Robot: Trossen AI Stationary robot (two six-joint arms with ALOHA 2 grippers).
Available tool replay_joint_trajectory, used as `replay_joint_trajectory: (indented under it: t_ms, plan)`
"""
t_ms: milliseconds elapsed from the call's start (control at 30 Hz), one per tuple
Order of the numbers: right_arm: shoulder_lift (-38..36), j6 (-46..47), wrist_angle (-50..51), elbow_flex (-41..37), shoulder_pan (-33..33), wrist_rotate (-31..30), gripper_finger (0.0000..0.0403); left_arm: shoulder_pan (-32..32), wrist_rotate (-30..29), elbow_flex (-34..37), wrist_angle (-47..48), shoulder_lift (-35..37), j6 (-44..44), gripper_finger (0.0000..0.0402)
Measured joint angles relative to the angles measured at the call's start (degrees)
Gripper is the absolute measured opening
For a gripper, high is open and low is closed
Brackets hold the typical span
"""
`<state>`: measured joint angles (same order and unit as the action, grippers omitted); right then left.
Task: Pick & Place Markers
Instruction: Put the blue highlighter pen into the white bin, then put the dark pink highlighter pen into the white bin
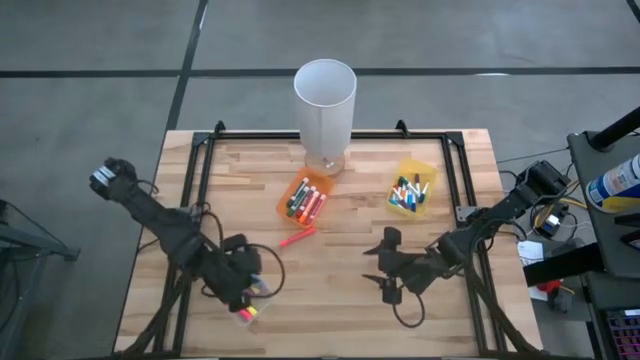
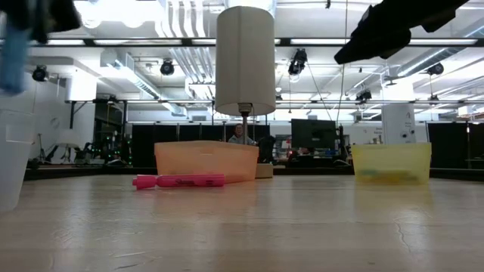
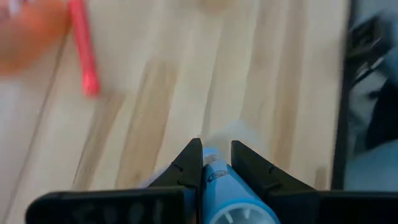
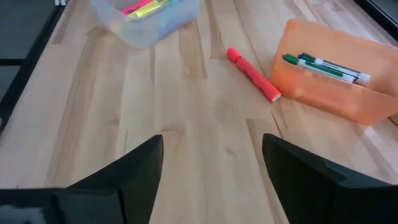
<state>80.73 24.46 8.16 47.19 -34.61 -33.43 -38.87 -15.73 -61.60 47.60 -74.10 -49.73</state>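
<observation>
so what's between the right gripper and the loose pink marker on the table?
Bare wood. In the right wrist view nothing lies on the table between the open right gripper and the pink marker; the high view agrees.

Three small plastic bins sit on the worktop [image 1: 350, 290]: one orange bin [image 1: 285, 208], one yellow bin [image 1: 432, 172] and one clear bin [image 1: 262, 300] near the front edge. One white cylinder [image 1: 325, 105] stands at the back edge. One pink marker [image 1: 297, 237] lies loose; the markers inside the bins are too crowded to count. Two arms reach in.
</observation>
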Motion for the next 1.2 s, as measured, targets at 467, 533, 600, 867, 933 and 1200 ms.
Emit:
replay_joint_trajectory:
  t_ms: [467, 533, 600, 867, 933, 1200]
  plan:
    - [0.0, 0.4, -1.6, -0.4, 0.1, -1.3, 0.0254, -1.5, 14.3, 0.0, 15.7, -7.7, -8.8, 0.0066]
    - [0.0, 0.4, -1.6, -0.4, 0.1, -1.3, 0.0255, -1.1, 14.2, 0.0, 15.9, -8.9, -9.8, 0.0071]
    - [0.0, 0.5, -1.6, -0.4, 0.1, -1.3, 0.0256, -0.8, 14.3, 0.0, 15.9, -10.0, -10.4, 0.0077]
    - [0.0, 0.5, -1.6, -0.5, 0.1, -1.3, 0.0256, -0.5, 17.9, -0.4, 16.4, -12.8, -13.4, 0.0114]
    - [0.0, 0.5, -1.7, -0.6, 0.1, -1.3, 0.0259, -0.5, 17.9, -0.4, 16.5, -12.9, -14.5, 0.0130]
    - [0.0, 2.1, -2.6, -1.5, 0.1, -1.2, 0.0258, -0.1, 18.1, -1.3, 16.5, -12.3, -15.4, 0.0168]
